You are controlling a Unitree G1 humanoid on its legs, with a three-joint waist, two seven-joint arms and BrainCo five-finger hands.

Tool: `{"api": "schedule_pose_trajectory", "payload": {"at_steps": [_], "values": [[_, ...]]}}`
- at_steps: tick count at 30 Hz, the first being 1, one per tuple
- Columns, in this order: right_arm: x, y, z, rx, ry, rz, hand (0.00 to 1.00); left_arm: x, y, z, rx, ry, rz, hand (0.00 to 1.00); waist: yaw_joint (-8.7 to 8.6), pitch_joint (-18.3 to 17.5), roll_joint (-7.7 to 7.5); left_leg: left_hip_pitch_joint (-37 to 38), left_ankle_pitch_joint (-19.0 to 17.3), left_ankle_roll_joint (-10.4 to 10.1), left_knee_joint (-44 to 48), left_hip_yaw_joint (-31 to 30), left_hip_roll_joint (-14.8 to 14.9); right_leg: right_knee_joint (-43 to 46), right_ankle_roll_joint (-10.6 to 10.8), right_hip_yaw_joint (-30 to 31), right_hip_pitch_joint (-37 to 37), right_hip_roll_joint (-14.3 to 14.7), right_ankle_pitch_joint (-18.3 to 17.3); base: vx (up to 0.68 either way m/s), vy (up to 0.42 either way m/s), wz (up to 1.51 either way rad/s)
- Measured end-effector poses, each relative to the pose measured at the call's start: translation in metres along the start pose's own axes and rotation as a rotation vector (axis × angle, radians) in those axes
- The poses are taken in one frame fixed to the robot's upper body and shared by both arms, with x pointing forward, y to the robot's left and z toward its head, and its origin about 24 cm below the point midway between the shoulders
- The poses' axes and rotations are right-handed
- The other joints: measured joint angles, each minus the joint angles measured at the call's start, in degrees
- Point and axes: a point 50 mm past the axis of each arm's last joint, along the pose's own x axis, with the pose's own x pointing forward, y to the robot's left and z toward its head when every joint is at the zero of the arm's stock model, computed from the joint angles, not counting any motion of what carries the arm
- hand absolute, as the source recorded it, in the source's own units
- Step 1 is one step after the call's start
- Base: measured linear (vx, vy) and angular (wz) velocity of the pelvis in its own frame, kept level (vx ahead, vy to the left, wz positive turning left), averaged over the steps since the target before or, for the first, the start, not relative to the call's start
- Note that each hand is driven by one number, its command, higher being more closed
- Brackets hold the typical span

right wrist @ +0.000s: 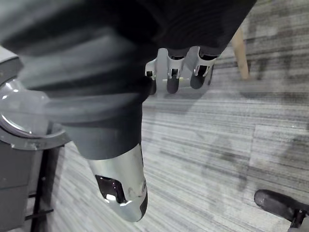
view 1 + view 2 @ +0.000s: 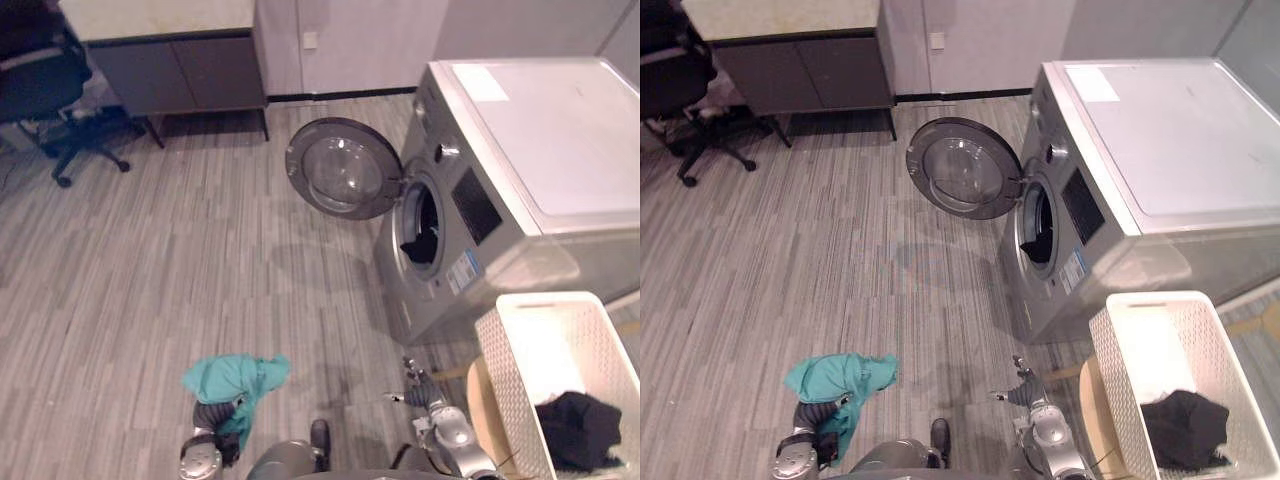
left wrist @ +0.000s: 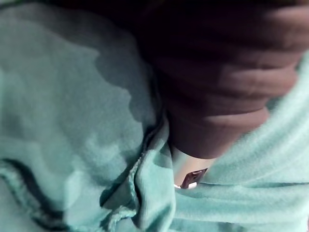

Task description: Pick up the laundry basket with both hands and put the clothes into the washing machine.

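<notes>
A teal garment (image 2: 238, 378) hangs over my left hand (image 2: 212, 414) low at the left, above the wooden floor; in the left wrist view the teal cloth (image 3: 72, 121) wraps all round the hand's dark cover. My right hand (image 2: 424, 390) is held out low in front of the washing machine (image 2: 520, 190), fingers (image 1: 174, 77) relaxed and holding nothing. The machine's round door (image 2: 345, 170) stands wide open and dark clothes (image 2: 422, 245) lie in the drum. At the right, beside the machine, stands the white laundry basket (image 2: 520, 350) with a black garment (image 2: 578, 428) in it.
The basket rests on a round wooden stool (image 2: 480, 400). A black office chair (image 2: 50, 90) and a dark cabinet with a pale top (image 2: 170, 60) stand along the far wall. Open wooden floor (image 2: 200, 270) lies between me and the machine.
</notes>
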Motion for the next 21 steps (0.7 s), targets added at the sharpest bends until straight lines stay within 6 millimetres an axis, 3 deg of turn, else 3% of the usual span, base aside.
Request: {"api": "schedule_pose_trajectory", "payload": {"at_steps": [2, 3, 5, 6, 7, 9, 11, 13, 16, 19, 21], "values": [[0.000, -0.006, -0.001, 0.014, 0.006, -0.030, 0.00, 0.007, -0.012, 0.010, 0.001, -0.022, -0.036, 1.00, -1.42, 0.5, 0.70, 2.1, -0.6, -1.7, -0.3, -3.1, 0.1, -15.7, 2.6, 2.1, -2.2, 2.9, 3.8, 0.29, -0.059, 0.87], [-0.001, -0.006, -0.002, 0.015, 0.010, -0.030, 0.00, 0.007, -0.014, 0.010, 0.007, -0.024, -0.046, 1.00, -1.79, 0.5, 0.59, 2.3, -1.0, -2.3, -0.2, -4.0, -0.1, -19.0, 2.5, 3.4, -2.4, 3.2, 5.5, 0.34, -0.112, 0.90], [-0.003, -0.006, -0.008, 0.020, 0.026, -0.030, 0.00, 0.006, -0.020, 0.013, 0.023, -0.040, -0.068, 1.00, -2.75, 0.0, 0.21, 3.2, -4.7, -5.2, 2.8, -6.2, 0.1, -20.6, 0.4, 5.1, -2.4, 3.2, 9.0, 0.45, -0.204, 0.88], [-0.004, -0.003, -0.009, 0.026, 0.031, -0.025, 0.00, 0.006, -0.021, 0.014, 0.025, -0.047, -0.072, 1.00, -2.39, -0.4, -0.47, 2.8, -6.7, -8.2, 7.0, -5.0, 0.6, -20.9, -0.9, 4.4, -1.1, 3.3, 10.2, 0.48, -0.222, 0.77], [-0.004, -0.003, -0.009, 0.028, 0.030, -0.024, 0.00, 0.006, -0.022, 0.013, 0.022, -0.046, -0.072, 1.00, -2.43, -0.3, -0.41, 1.4, -7.2, -8.9, 11.0, -3.7, 1.1, -20.6, -1.5, 3.9, -0.7, 3.2, 11.9, 0.48, -0.243, 0.57], [-0.003, -0.001, -0.002, 0.030, -0.003, -0.021, 0.00, -0.005, -0.030, 0.008, -0.042, -0.032, -0.066, 1.00, -1.71, 0.6, 2.31, -5.5, -6.0, -10.3, 32.8, 3.6, 7.6, -19.9, -4.2, 2.7, 3.4, 7.1, 10.0, 0.49, -0.280, -0.02], [-0.003, 0.001, 0.010, 0.036, -0.054, -0.021, 0.00, -0.013, -0.033, 0.000, -0.070, -0.007, -0.061, 1.00, -0.11, 0.9, 3.04, -8.9, -2.4, -8.6, 46.0, 8.1, 13.5, -19.8, -6.4, 5.1, 7.5, 10.4, 7.3, 0.53, -0.243, -0.85], [-0.002, 0.004, 0.019, 0.052, -0.091, -0.032, 0.00, -0.014, -0.040, 0.002, -0.076, -0.013, -0.096, 1.00, 0.67, 1.6, 1.79, -10.2, -3.5, -7.4, 50.1, 9.9, 15.8, -20.2, -7.2, 7.6, 11.2, 11.3, 5.5, 0.51, -0.210, -0.77], [-0.001, -0.001, 0.022, 0.055, -0.103, -0.051, 0.00, -0.014, -0.052, 0.013, -0.084, -0.050, -0.139, 1.00, 0.75, 1.8, 1.06, -14.2, -4.7, -7.8, 42.5, 8.8, 14.8, -25.7, -7.2, 12.0, 16.5, 12.0, 5.4, 0.39, -0.084, -0.71], [0.004, -0.002, 0.019, 0.061, -0.065, -0.062, 0.00, -0.011, -0.057, 0.020, -0.095, -0.069, -0.149, 1.00, 0.98, 2.1, 0.69, -15.5, -4.3, -8.5, 23.6, 0.3, 9.0, -27.6, -6.8, 17.6, 19.5, 12.1, 5.3, 0.34, 0.070, -0.98], [0.005, -0.001, 0.019, 0.062, -0.058, -0.058, 0.00, -0.010, -0.058, 0.022, -0.096, -0.077, -0.150, 1.00, 1.51, 2.0, 0.74, -16.2, -2.3, -11.3, 14.1, -8.0, 5.6, -27.7, -4.6, 22.4, 20.6, 12.5, 4.3, 0.37, 0.177, -1.47]]}}
